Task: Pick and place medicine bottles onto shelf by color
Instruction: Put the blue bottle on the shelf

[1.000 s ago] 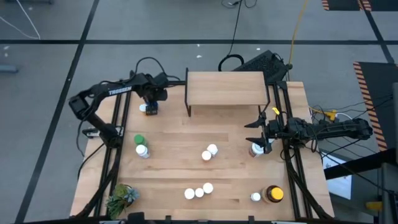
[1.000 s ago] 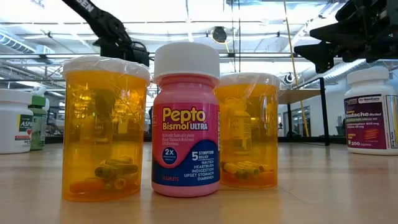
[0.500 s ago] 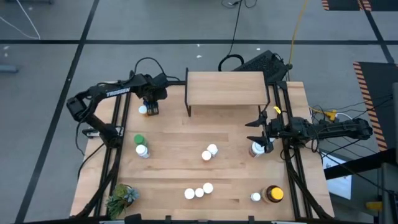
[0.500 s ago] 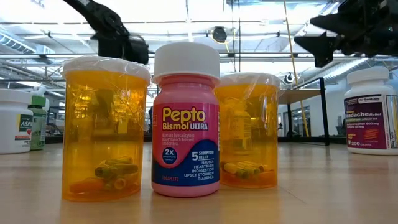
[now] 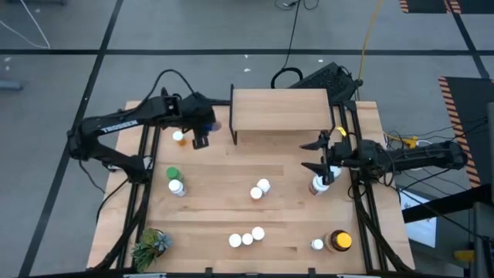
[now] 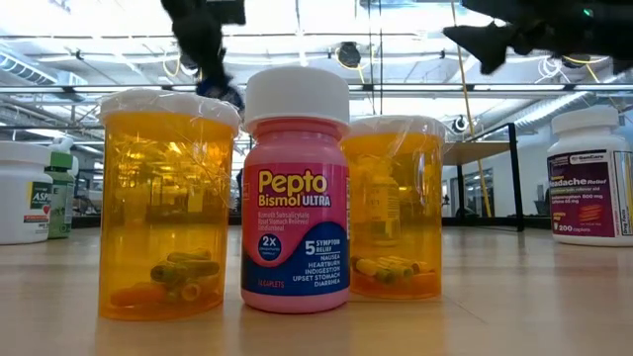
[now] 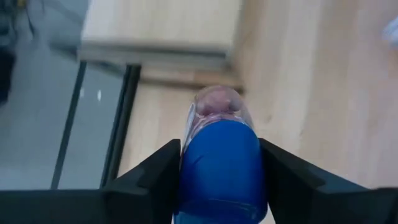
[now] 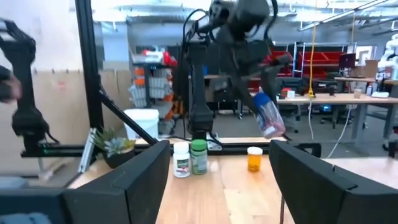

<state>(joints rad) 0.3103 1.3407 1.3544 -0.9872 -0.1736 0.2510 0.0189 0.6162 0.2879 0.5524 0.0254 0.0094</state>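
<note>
The high view looks straight down on the whole desk (image 5: 231, 216). The low view sits at desk level, very near three bottles (image 6: 296, 188), facing the room. The left wrist view looks down past its left hand (image 7: 219, 165) toward the shelf (image 7: 158, 28). The right wrist view faces across the desk; it shares the left hand with the high view.

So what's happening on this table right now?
The left gripper is shut on a blue-capped bottle, held in the air beside the shelf. The right gripper hangs open above a white-capped bottle. Other bottles stand scattered on the table; none is on the shelf.
</note>
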